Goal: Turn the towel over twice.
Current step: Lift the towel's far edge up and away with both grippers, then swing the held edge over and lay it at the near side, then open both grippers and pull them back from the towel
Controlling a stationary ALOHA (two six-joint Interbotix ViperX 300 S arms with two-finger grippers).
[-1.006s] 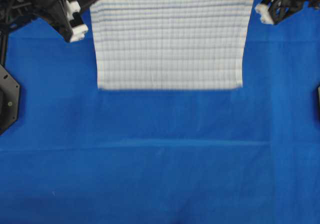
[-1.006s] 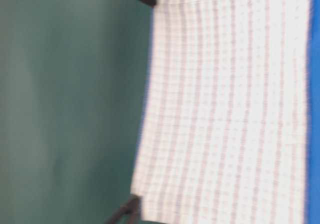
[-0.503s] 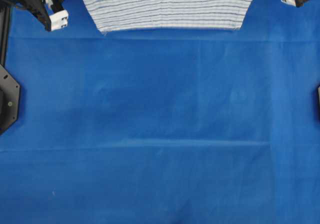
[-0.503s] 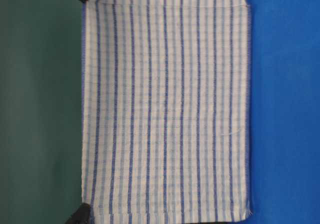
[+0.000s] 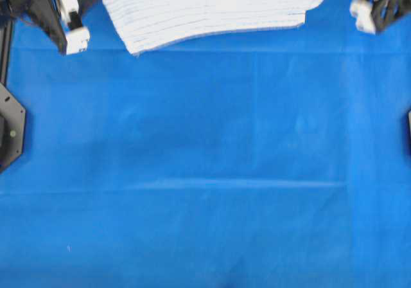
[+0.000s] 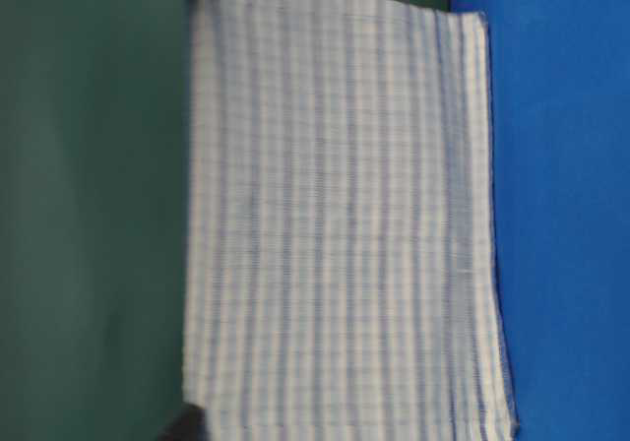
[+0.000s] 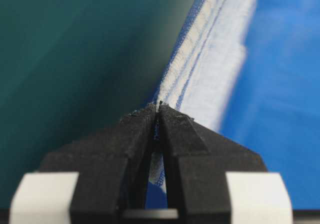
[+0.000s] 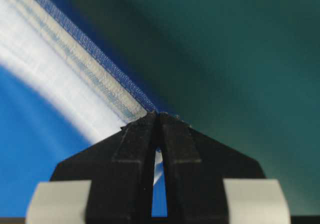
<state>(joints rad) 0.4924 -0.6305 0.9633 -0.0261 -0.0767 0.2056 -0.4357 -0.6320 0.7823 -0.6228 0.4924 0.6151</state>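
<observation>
The towel [image 5: 212, 8], white with thin blue stripes, hangs spread between both grippers at the far edge of the table. In the table-level view the towel [image 6: 345, 224] hangs flat, and its lower hem reaches down to the blue sheet [image 6: 561, 205]; I cannot tell whether it touches. My left gripper [image 7: 158, 106] is shut on one upper corner of the towel [image 7: 210, 49], with cloth showing between the fingers. My right gripper [image 8: 158, 115] is shut on the other upper corner of the towel [image 8: 75, 64]. From overhead, the left arm [image 5: 64, 11] and right arm [image 5: 379, 5] flank the cloth.
A plain blue sheet [image 5: 205, 172] covers the table, with a faint crease across the middle. Black mounts sit at the left edge [image 5: 9, 127] and the right edge [image 5: 408, 127]. A dark green wall [image 6: 89, 205] stands behind.
Over the last second the hanging towel has swung back toward the far edge of the table. Its lower hem now slants, with the left corner nearer. Both grips are unchanged.
</observation>
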